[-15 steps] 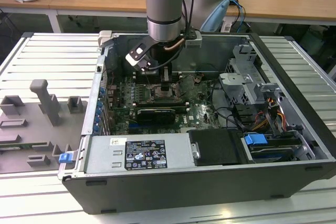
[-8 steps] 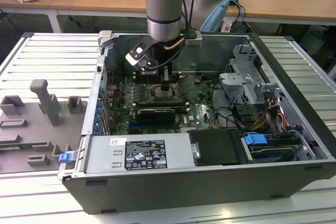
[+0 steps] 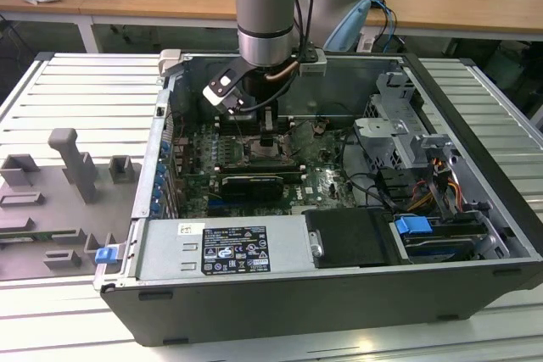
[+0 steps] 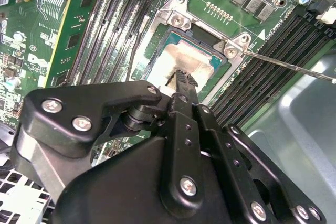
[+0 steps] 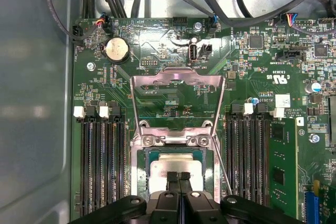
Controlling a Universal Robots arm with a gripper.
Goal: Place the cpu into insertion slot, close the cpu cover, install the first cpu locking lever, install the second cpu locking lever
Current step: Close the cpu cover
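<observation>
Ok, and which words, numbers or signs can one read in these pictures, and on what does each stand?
Only 'US', on the motherboard in the first wrist view, can be quoted reliably.
Label on the power supply, exterior view: print too small to read.
Other white lettering on the motherboard, first wrist view: too small, seemingly upside down.
White sticker on the motherboard: unreadable.

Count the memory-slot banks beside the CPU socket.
2. In the first wrist view, one memory-slot bank flanks the insertion slot on one side, the other bank on the opposite side. The gripper covers part of each.
</observation>
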